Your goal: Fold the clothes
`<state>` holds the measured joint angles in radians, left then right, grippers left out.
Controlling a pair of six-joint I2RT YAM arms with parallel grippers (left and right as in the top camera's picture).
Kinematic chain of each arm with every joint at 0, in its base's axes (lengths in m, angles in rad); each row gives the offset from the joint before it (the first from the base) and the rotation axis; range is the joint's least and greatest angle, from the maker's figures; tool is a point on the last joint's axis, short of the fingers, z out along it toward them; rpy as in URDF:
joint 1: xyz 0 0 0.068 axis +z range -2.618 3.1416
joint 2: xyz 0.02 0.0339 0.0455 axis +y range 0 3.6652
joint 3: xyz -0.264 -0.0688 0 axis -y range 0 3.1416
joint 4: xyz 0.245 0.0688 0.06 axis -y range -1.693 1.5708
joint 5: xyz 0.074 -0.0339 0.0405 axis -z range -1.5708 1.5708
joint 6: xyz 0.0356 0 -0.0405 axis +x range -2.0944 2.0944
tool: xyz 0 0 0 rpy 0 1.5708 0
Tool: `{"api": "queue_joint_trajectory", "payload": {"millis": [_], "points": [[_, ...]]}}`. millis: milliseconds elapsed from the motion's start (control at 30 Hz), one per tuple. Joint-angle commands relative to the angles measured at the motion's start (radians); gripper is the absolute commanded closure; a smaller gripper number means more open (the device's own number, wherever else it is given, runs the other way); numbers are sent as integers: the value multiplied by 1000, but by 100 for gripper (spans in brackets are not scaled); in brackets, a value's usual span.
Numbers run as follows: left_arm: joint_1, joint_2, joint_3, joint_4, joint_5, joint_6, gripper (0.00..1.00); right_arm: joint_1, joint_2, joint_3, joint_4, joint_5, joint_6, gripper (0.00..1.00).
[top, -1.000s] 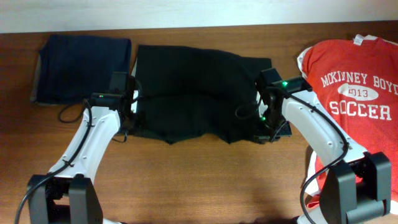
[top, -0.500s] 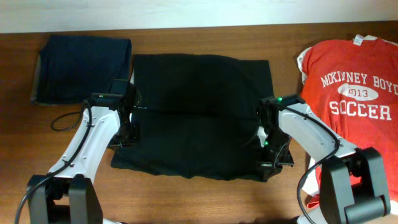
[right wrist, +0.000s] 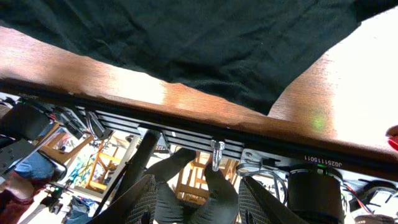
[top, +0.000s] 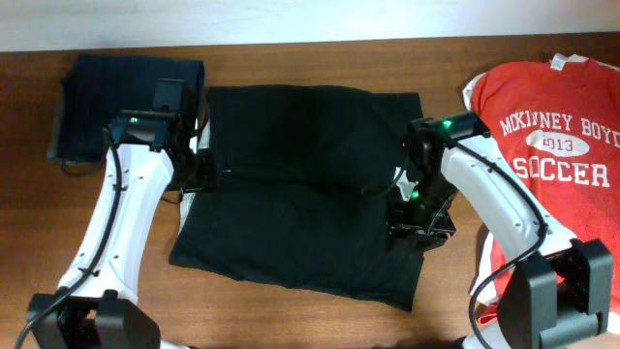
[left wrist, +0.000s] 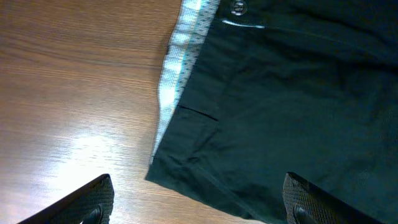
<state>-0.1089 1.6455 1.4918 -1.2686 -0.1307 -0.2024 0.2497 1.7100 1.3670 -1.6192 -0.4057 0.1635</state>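
The black shorts point(top: 310, 194), trousers perhaps, lie spread flat, ready for a fold. The left gripper point(left wrist: 199, 202) hangs released over the waistband point(left wrist: 177, 74). The right gripper point(right wrist: 196, 199) is splayed and empty at the right edge.

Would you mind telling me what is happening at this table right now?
Two robot arms are folding clothes at a wooden table. A black fabric garment lies spread out between them; the left arm is at its left edge and the right arm at its right edge, both with jaws open and gripping nothing. A folded navy garment sits at the far left, and a red soccer T-shirt lies unfolded on the right.
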Motion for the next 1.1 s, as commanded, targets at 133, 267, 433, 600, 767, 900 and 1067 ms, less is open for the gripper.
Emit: {"api": "queue_joint_trajectory", "payload": {"millis": [133,267,433,600,767,900,1067], "points": [[6,-6,-316,211,265,2,99,-1,-9,-169,370,253,160,96],[6,-6,-515,403,325,2,99,-3,-8,-180,521,283,169,96],[6,-6,-551,475,300,2,100,95,-8,-415,607,243,239,96],[8,-6,-551,491,299,17,100,132,-8,-626,767,204,351,95],[32,-6,-551,494,299,17,100,219,-8,-739,808,-33,365,96],[63,-6,-551,494,299,17,100,427,-8,-772,805,-42,509,96],[69,-6,-551,495,299,36,100,485,-22,-661,798,-159,439,96]]}}
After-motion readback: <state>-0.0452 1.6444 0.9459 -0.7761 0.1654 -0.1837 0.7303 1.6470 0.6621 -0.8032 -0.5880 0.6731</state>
